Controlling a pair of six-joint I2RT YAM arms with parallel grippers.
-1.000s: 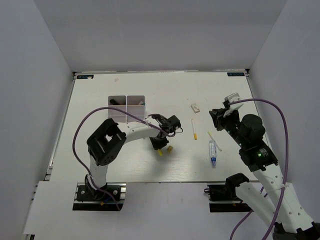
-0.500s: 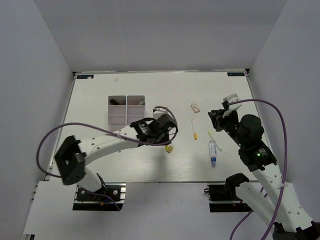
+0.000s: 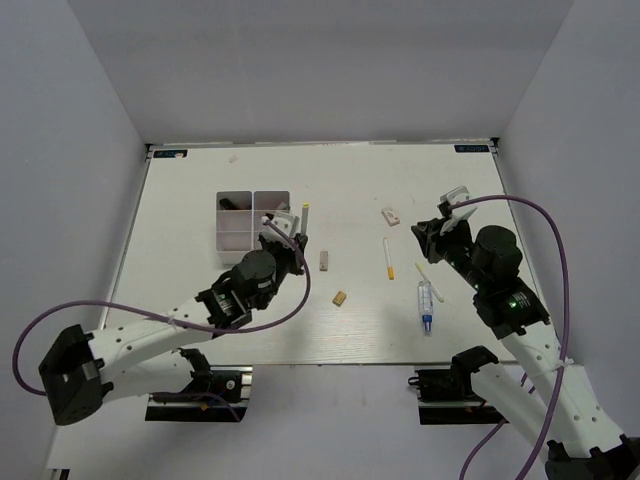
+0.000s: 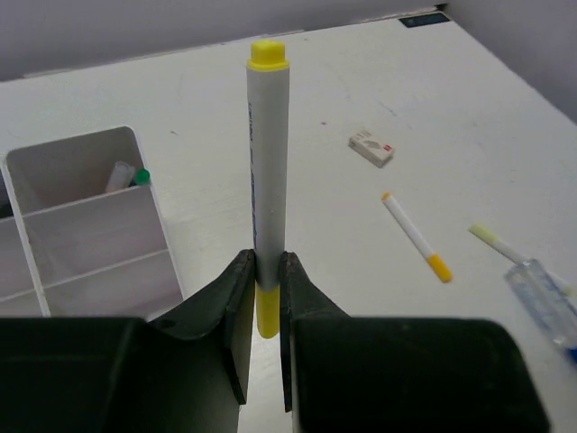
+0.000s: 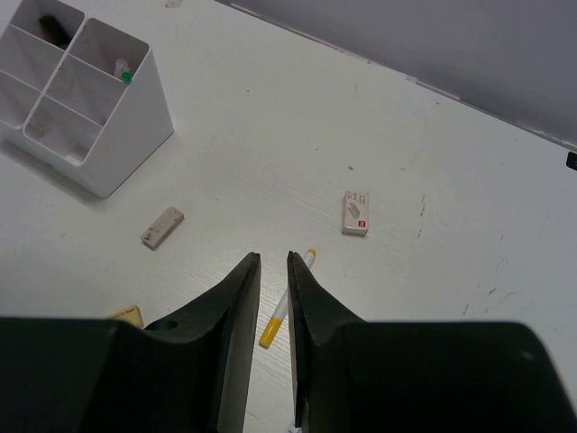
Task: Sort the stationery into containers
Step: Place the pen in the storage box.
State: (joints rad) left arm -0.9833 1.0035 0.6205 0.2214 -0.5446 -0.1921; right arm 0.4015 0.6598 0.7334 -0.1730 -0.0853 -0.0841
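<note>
Top external view, entry by entry. The left claw is clamped on a white pen with yellow ends; a second ago we saw it low over the near middle of the worktop, and it has since swung over to the right wall of the organizer box. The pen is off the worktop, gripped near its lower end and reaching past the fingertips. It is not in any compartment. A beige eraser block now lies uncovered where the left arm had hidden it, and a yellowish block is unchanged. We find the boxed eraser, yellow-tipped pen, thin pale pen and clear blue-tipped tube as they lay before. The right claw has barely moved, and its jaws show a narrow gap with nothing in it. The organizer holds a black item and a green-capped item.
</note>
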